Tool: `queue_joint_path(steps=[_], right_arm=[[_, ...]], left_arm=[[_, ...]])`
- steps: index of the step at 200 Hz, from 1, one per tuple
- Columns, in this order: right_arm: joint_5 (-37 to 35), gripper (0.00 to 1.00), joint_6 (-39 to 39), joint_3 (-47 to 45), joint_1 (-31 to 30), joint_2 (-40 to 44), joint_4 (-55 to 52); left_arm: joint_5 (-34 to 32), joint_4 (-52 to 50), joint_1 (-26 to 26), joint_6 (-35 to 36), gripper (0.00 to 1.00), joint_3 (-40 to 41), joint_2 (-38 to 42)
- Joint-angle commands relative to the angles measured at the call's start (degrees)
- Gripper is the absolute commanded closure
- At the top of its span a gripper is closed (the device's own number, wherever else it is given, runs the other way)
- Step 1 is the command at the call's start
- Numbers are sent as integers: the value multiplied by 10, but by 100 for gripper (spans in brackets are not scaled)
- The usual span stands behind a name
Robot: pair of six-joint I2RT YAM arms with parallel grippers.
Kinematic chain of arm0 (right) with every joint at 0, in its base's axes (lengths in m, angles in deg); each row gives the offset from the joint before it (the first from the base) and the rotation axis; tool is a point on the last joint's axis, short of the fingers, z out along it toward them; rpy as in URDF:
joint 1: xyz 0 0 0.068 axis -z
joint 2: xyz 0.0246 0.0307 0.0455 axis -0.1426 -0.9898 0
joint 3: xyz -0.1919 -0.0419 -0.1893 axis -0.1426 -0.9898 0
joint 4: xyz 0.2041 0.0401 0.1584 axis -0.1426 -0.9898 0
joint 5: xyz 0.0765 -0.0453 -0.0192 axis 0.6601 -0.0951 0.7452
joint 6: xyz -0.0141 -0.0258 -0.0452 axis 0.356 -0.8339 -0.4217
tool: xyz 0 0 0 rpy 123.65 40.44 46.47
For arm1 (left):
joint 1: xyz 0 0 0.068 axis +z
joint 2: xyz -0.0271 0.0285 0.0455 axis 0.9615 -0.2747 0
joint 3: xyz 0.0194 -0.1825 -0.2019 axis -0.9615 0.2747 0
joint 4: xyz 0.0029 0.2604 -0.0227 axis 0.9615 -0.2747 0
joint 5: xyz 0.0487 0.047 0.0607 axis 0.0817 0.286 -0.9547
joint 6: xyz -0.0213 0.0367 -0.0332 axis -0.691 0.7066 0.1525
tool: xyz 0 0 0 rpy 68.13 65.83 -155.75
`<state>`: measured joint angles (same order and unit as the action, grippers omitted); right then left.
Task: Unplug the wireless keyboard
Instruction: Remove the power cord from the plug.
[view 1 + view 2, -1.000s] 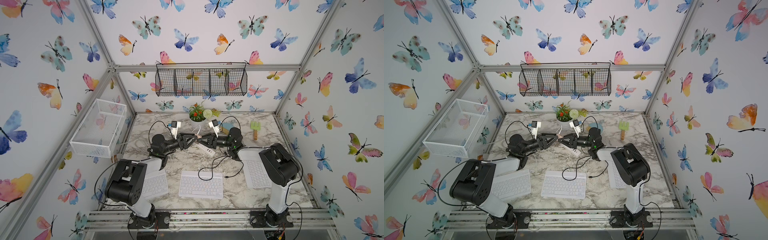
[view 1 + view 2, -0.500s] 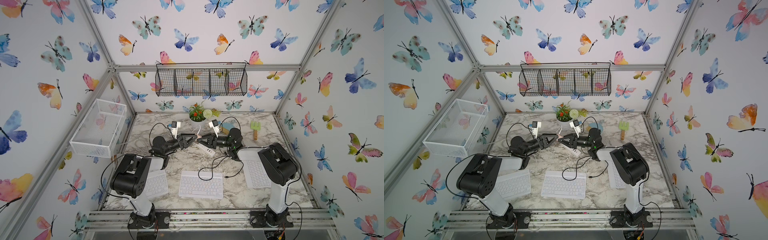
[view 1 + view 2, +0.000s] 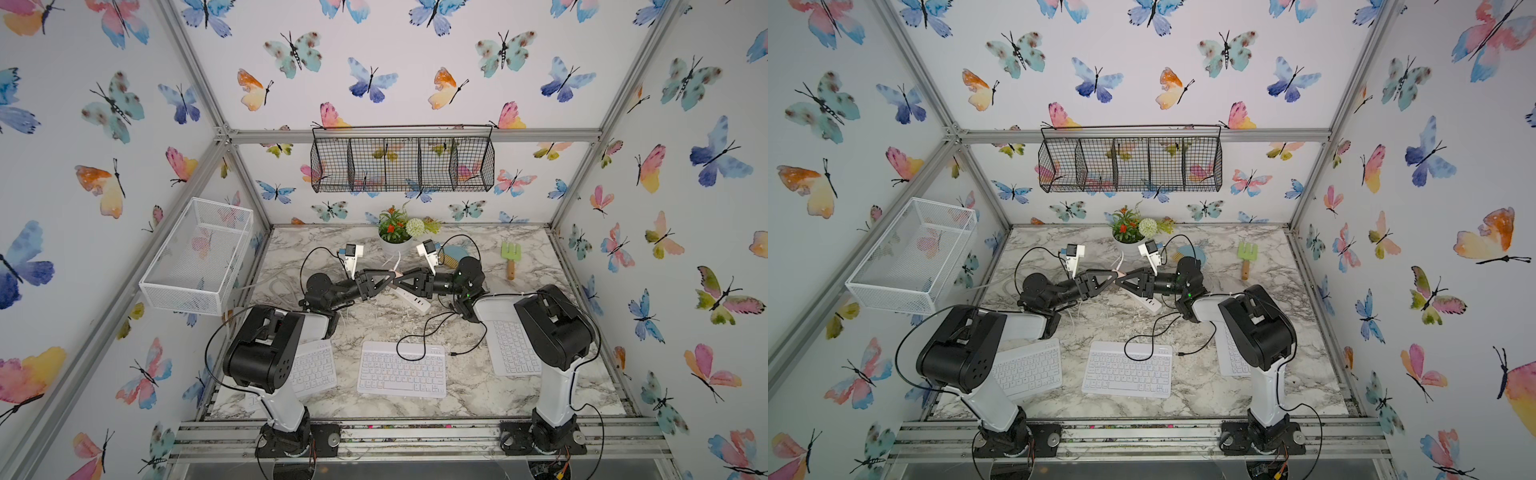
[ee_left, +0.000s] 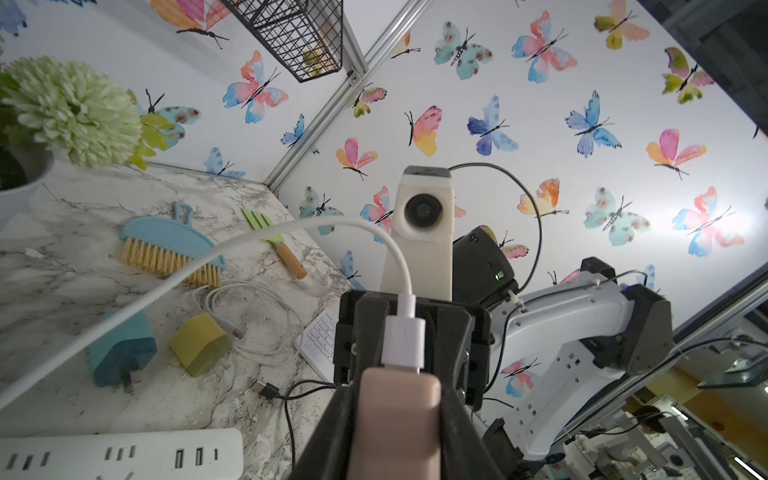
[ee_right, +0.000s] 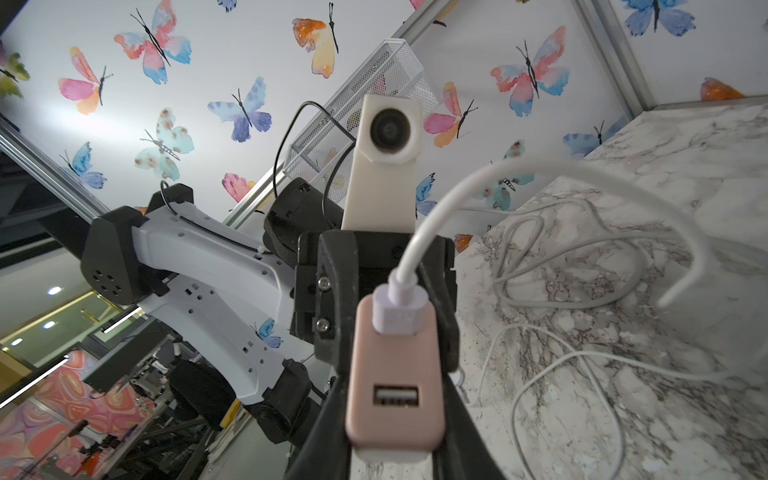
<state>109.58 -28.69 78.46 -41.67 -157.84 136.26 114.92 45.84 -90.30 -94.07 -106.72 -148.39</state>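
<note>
Left pincer (image 4: 397,399) and right pincer (image 5: 395,395) clamp pink adapter (image 5: 395,353); its underside hidden.

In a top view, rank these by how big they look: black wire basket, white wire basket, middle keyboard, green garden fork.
Black wire basket and white wire basket: alike, both hang nearer the camera, so unranked.
Middle keyboard.
Green garden fork.

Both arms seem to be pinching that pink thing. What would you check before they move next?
1. Left gripper shut on the pink USB charger: ok.
2. Right gripper shut on the same charger: ok.
3. White plug seated in a charger port: ok.
4. White cable slack: ok, it arcs loosely.
5. Wireless keyboard free of the black cable: cannot tell; the cable loops across its far edge.
</note>
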Motion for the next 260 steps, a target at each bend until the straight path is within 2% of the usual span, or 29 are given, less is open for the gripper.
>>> queue_joint_path(steps=[1,37,84,114,137,161,179,194,233,260], right_arm=[[-6,85,-13,10,-5,-14,21],[-4,75,-22,8,-5,-12,17],[16,55,-85,-20,-4,20,6],[43,48,-141,-31,-2,42,-48],[28,46,-135,-35,11,54,-62],[-28,46,-131,-22,23,72,-129],[-82,47,-138,7,24,78,-219],[-101,48,-92,29,21,67,-244],[-132,55,-4,51,15,43,-275],[-133,57,2,76,12,33,-340]], left_arm=[[21,22,-5,-20,75,-8,-5],[21,29,-4,-31,92,-8,-10],[16,64,10,-59,97,-1,-14],[20,56,18,-56,99,0,-8],[14,-33,19,13,100,4,18],[-14,-212,14,153,100,0,68],[-61,-350,-1,262,100,-12,101],[-112,-443,-24,329,100,-29,116],[-212,-488,-65,382,100,-28,140],[-252,-487,-70,385,100,-19,153]])
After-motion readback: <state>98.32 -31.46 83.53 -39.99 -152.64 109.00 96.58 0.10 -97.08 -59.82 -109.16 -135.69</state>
